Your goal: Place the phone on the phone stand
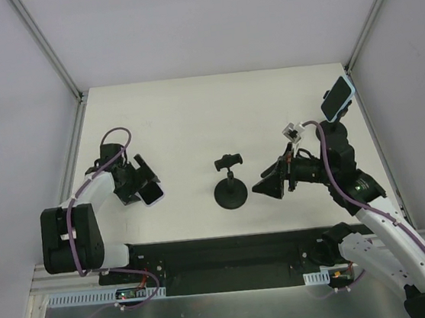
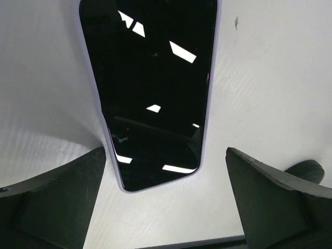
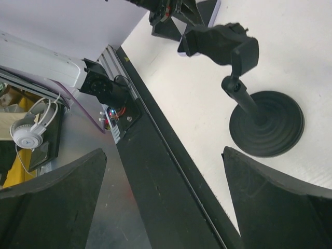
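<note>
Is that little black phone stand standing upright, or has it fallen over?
Upright: the phone stand rests flat on its round base, stem rising to the clamp, which is empty.

White headphones (image 3: 27, 136) sit off the white table (image 1: 192, 115).

White table (image 1: 191, 108), pale walls (image 1: 204, 22), aluminium corner posts (image 1: 44, 46); white headphones (image 3: 28, 134) nearby

Left arm (image 1: 57, 242): black joint block, white shell.
Right arm (image 1: 394, 234): white links, black joints.
Cable (image 1: 115, 129): lilac, one per arm.
Fingers (image 2: 49, 207): matte black wedges.
</note>
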`<state>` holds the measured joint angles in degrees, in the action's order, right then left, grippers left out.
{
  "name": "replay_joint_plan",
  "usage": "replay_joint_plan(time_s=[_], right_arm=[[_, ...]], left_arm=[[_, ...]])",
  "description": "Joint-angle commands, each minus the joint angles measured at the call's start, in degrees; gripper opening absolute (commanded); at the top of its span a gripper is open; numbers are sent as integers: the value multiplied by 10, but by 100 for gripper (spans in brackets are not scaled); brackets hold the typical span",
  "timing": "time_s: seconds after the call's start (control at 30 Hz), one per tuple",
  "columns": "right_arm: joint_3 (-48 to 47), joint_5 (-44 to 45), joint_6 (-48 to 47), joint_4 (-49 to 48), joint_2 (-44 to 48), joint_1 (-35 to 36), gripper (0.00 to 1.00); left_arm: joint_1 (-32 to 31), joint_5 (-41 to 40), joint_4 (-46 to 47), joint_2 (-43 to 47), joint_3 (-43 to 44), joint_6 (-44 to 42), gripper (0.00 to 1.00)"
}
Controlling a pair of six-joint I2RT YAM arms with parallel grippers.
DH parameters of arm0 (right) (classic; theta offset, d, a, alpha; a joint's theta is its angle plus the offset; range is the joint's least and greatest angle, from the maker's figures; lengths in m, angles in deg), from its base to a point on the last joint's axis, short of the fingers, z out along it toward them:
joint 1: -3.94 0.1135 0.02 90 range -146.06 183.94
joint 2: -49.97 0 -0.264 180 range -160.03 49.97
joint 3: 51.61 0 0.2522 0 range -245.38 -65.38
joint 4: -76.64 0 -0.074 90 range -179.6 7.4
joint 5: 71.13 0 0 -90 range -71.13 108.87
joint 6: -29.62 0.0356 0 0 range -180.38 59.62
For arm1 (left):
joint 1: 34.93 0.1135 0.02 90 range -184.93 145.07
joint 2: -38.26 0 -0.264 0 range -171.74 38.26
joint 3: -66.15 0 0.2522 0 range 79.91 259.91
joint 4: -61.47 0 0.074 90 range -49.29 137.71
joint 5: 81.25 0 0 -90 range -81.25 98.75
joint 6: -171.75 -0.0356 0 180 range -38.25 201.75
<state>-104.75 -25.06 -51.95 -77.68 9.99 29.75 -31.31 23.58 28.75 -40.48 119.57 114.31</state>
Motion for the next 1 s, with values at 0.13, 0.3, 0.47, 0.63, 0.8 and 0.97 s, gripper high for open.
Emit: replay_joint_plan(time_s=[0.13,0.3,0.47,0.63,0.8,0.97], right_arm=[[-33,28,-33,21,5,3,96],[-34,59,-40,20,2,2,96],[-40,67,-43,12,-21,2,96],[-43,77,-42,4,-30,3,96],[-46,73,-39,8,-38,2,96],[-47,60,-32,8,-50,2,96]], left_arm=[[-34,-145,-85,-67,62,30,99],[-66,-157,-90,-117,105,17,99],[-77,-152,-111,-160,130,25,99],[-85,-173,-140,-174,139,64,98],[-99,-192,-194,-202,161,86,95],[-104,-190,-195,-208,164,96,79]])
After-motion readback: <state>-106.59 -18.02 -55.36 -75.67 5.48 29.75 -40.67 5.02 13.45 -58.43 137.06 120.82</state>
